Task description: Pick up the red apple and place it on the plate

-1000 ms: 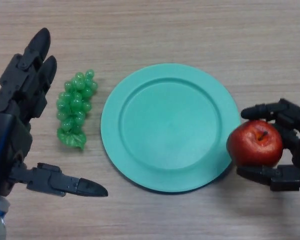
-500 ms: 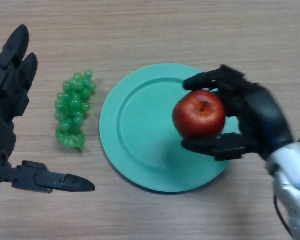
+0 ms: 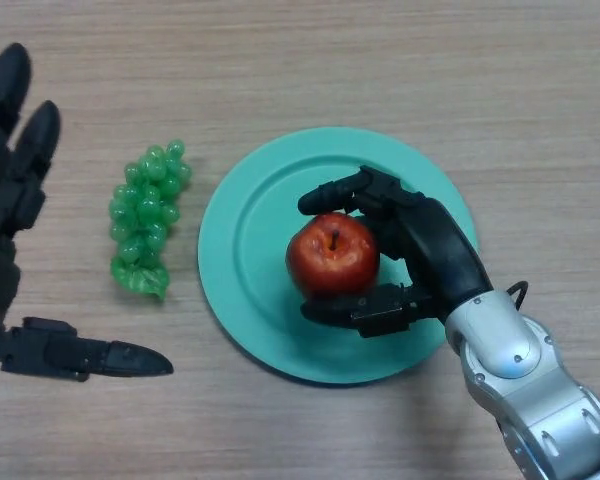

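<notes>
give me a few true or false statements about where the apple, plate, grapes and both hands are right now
1. The right hand has its fingers curled round the red apple. True.
2. The apple is over the bare table, off to the side of the plate. False: it is over the middle of the green plate.
3. The green grapes lie on the plate. False: they lie on the table to the left of it, apart from its rim.
4. The left hand holds nothing, its fingers straight. True.
5. The left hand is touching the grapes. False: there is a gap between them.
</notes>
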### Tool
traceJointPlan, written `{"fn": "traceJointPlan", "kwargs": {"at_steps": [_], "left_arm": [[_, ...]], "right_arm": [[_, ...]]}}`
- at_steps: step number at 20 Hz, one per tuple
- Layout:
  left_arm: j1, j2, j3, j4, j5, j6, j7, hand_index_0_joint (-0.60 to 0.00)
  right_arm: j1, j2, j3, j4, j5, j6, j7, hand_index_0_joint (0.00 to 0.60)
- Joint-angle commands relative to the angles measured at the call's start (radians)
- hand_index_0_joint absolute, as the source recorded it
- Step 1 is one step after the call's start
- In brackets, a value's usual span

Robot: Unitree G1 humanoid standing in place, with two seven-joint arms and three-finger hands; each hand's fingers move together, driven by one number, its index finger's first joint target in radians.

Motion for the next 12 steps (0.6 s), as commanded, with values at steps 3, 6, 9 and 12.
{"fn": "traceJointPlan", "kwargs": {"at_steps": [3,6,9,12], "left_arm": [[-0.039,0.041,0.040,-0.057,0.031,-0.101,0.015,0.000],[-0.054,0.045,0.010,-0.077,0.061,-0.075,0.020,0.000],[-0.061,0.046,-0.008,-0.100,0.067,-0.049,0.016,0.000],[-0.066,0.048,-0.018,-0.120,0.065,-0.032,0.005,0.000]], "right_arm": [[-0.051,-0.001,-0.044,-0.264,0.028,0.051,0.079,0.000],[-0.083,-0.001,-0.118,-0.398,0.073,0.125,0.097,0.000],[-0.057,-0.001,-0.239,-0.602,0.074,0.244,0.195,0.000],[0.024,-0.017,-0.331,-0.738,0.114,0.273,0.231,0.000]]}}
